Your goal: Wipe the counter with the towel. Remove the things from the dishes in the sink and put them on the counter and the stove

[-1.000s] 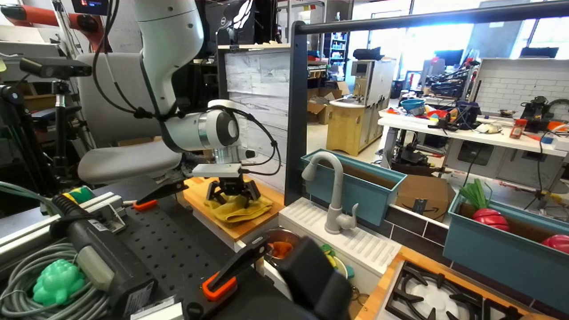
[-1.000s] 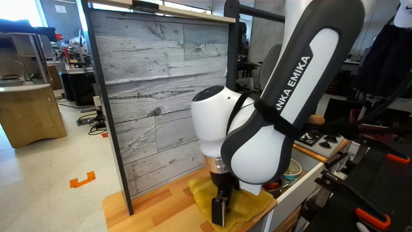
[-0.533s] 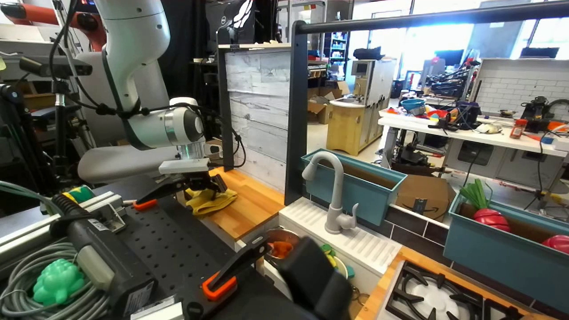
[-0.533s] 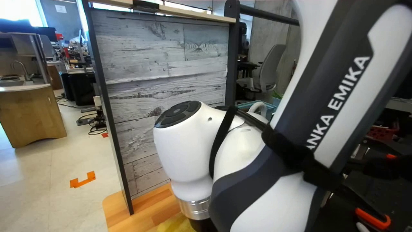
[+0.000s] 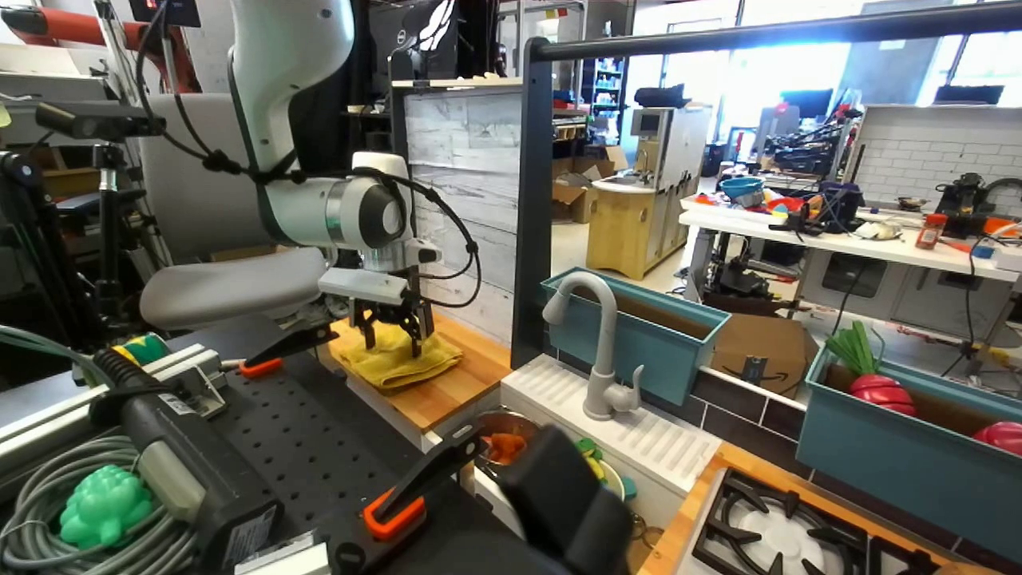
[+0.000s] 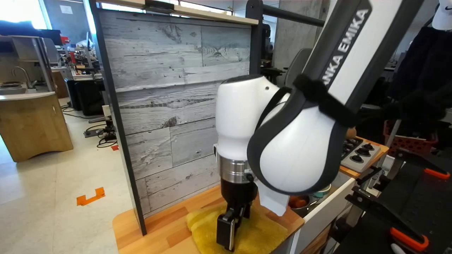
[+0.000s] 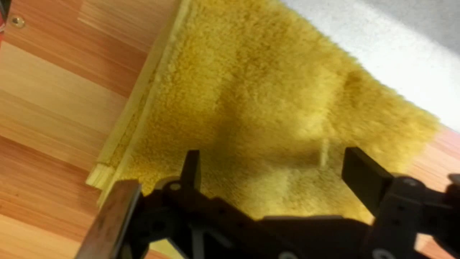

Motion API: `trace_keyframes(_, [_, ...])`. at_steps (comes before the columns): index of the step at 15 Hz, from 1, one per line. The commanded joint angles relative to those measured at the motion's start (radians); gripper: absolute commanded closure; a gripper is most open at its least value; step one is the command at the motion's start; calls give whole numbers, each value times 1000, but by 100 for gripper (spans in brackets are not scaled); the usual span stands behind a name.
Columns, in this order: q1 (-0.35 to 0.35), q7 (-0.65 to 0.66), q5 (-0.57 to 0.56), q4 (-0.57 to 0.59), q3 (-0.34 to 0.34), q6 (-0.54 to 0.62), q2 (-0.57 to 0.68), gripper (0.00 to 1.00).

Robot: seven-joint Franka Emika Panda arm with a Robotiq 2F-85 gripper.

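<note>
Directly beneath the tool [image 5: 392,350], wide and flat: wooden counter [image 5: 455,391]. Looks like the wiping step, early in the whole task at a guess, with the unloading of dishes yet to come. Probably calls next for a lift straight up with open fingers, leaving the towel on the counter. Just beside the counter, near the tool: white ribbed-rim sink [image 5: 663,447]. Past that, well apart from the tool: stove [image 5: 781,531]. Just past the sink's rim: teal bin [image 5: 659,359], brown within, contents not to be made out. Farthest from the tool, beside the stove: second teal bin [image 5: 902,471]. At the tool itself: fingers [image 7: 363,176] well apart, clamped on nothing visible. Directly under those, on the counter and reaching an edge, apparently touched: yellow towel [image 7: 266,90]. Down in the sink: metal pot [image 5: 505,417] nearer the tool, white bowl [image 5: 614,479] a little farther. Smallest, in the second bin: green tuft [image 5: 856,350] and red ribbed things [image 5: 880,393], perhaps toy vegetables. In the pot: orange-red pieces [image 5: 505,448]. In the bowl: yellow and green pieces [image 5: 595,465], kinds unclear.
</note>
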Motion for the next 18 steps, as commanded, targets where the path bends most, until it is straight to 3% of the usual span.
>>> trace_keyframes(1, [-49,12,78,-206,63,39,-215,0])
trace_keyframes(5, [44,179,99,-361,-70,167,-389,0])
trace_keyframes(9, [139,324,70,-449,-285,168,-444,0])
trace_keyframes(10, [95,255,81,-388,-203,136,-413,0])
trace_keyframes(12, [109,283,76,-421,-263,138,-427,0])
trace_keyframes(17, [126,297,73,-409,-268,113,-416,0])
trace_keyframes(18, [145,308,53,-391,-306,102,-399,0])
